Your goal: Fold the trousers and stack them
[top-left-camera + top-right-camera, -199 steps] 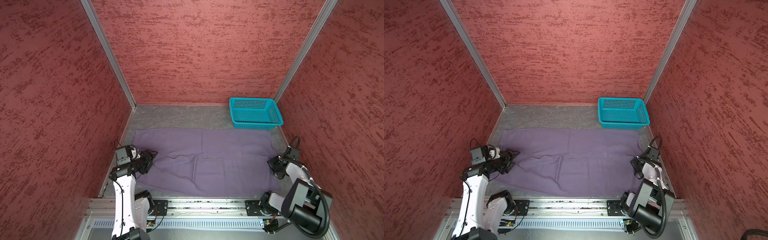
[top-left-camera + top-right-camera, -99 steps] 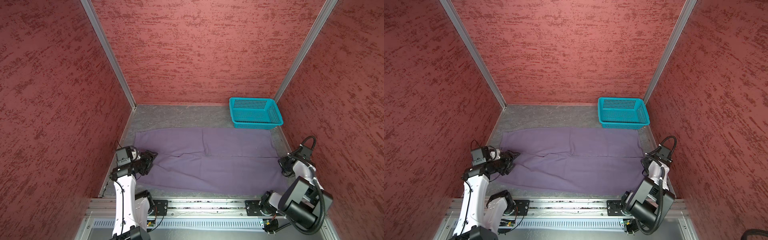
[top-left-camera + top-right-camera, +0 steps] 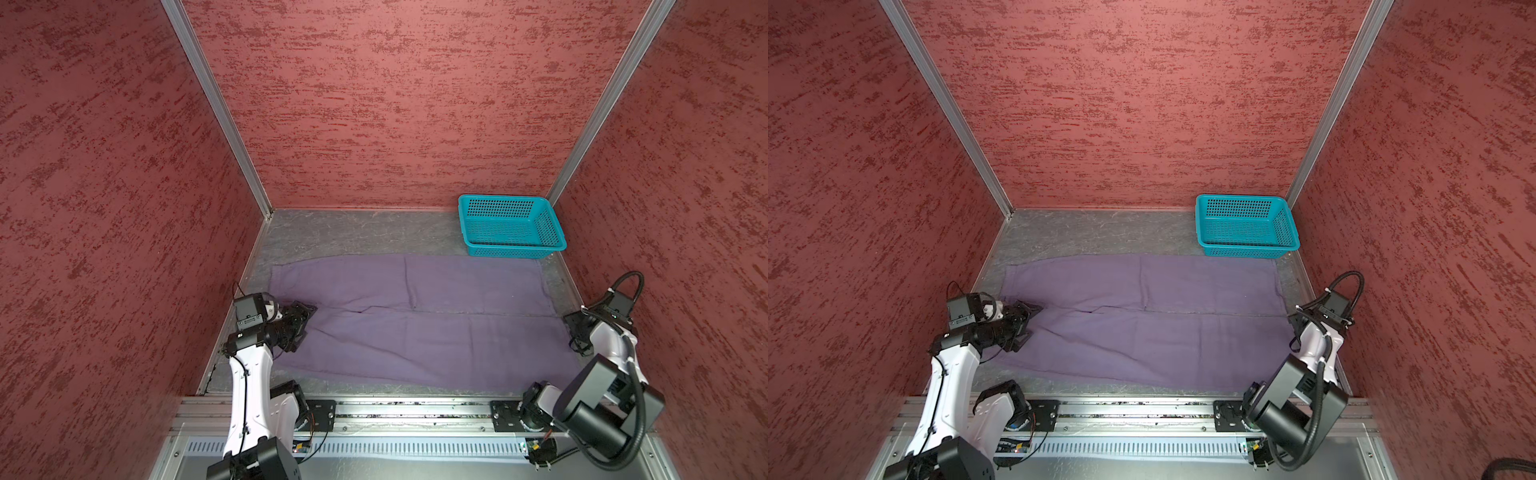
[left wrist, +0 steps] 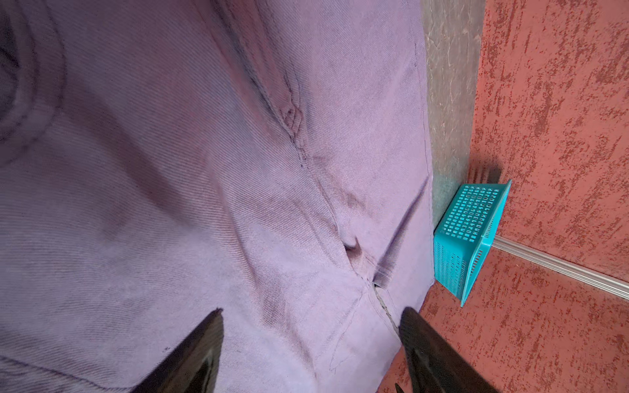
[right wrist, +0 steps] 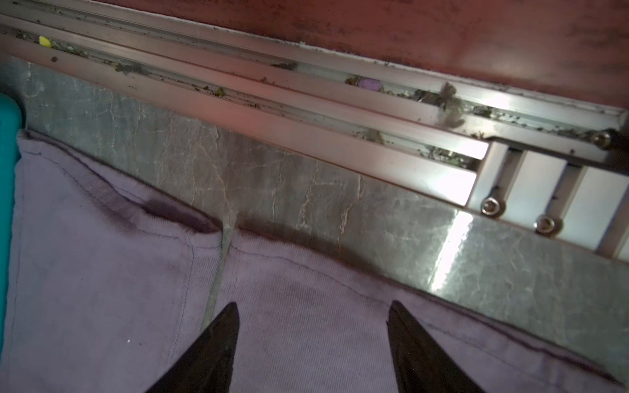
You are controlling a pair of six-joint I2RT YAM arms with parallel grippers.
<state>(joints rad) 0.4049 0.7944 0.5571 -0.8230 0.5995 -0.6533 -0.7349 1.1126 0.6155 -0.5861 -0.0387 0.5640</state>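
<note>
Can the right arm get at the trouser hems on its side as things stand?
Likely yes: the right gripper, jaws open, is right above the hem end of the trousers, with nothing between them.

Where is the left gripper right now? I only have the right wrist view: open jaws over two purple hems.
Observer: The left gripper stands open over the waist end of the trousers, at the end opposite yours.
Operator: Is anything in the basket? I get just a teal sliver.
Observer: No, it is empty, in the far right corner.
Operator: Any fold made yet?
Observer: None; both legs lie flat side by side, at full length.
</note>
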